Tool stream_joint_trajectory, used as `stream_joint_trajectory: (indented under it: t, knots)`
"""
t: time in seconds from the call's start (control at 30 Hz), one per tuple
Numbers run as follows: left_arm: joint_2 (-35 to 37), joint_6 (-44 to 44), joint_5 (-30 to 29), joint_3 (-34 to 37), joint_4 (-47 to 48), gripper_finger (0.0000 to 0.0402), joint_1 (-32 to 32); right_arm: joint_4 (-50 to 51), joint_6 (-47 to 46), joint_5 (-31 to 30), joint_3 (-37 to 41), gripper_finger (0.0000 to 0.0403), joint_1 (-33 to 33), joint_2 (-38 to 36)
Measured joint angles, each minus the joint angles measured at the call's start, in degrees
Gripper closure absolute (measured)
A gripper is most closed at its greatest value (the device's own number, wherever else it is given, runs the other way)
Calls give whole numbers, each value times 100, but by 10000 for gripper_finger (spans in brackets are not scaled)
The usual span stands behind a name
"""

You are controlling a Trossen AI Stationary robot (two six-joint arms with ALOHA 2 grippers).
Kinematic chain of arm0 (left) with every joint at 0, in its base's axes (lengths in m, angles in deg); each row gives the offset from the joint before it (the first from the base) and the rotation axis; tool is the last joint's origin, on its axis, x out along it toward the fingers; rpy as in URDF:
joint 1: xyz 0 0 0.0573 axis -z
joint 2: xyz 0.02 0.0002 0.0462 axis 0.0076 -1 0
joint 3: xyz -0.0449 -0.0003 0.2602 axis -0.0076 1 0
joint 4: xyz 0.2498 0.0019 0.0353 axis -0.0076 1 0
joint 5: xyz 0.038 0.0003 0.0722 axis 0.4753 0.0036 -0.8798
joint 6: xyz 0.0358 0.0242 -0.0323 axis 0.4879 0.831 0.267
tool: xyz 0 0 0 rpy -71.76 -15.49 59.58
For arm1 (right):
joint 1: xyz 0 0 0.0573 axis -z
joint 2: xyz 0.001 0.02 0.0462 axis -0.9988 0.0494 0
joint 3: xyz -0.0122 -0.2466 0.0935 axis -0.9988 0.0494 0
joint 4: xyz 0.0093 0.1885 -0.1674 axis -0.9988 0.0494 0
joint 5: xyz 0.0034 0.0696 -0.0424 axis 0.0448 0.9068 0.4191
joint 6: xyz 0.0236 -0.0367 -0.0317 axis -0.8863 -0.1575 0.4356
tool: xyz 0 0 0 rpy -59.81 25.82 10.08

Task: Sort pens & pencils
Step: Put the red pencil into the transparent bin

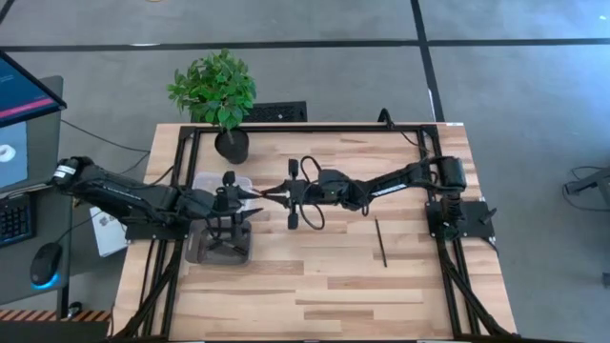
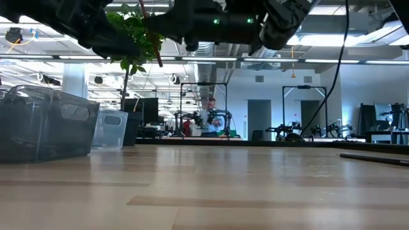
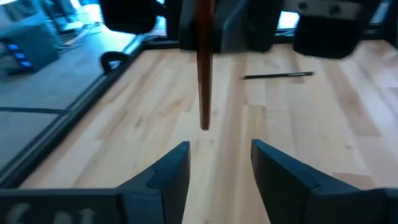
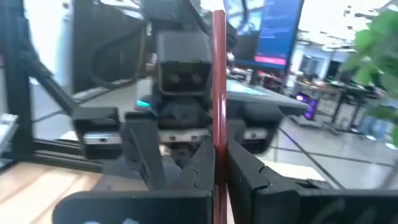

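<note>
Right gripper point(image 4: 219, 163) clamped on a reddish-brown pencil point(image 4: 219, 81) above the tabletop point(image 1: 334, 276), left gripper point(image 3: 219, 163) facing it, fingers parted, empty, black pen point(image 1: 380, 241) lying apart

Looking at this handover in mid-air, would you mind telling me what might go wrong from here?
1. The right gripper pinches the reddish-brown pencil near its middle, so it may pivot or slip.
2. The left gripper is open and the pencil's tip hangs beyond its fingers; closing now could miss it.
3. The handover happens beside the clear bins, not over them, so a dropped pencil would likely land on the table, unsorted like the black pen.
</note>
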Motion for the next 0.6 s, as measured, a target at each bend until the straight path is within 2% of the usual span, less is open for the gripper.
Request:
stream_joint_trajectory:
  t: [0.1,0.17,0.6]
  knots:
    - [0,-4,-385,0,6,231,-41,25,-2,-100,-3,364,-27,23]
    - [0,-3,-437,0,1,230,-94,-16,0,-103,-6,364,-71,19]
    - [0,-151,155,0,-274,232,-275,-287,158,-224,-24,364,-170,16]
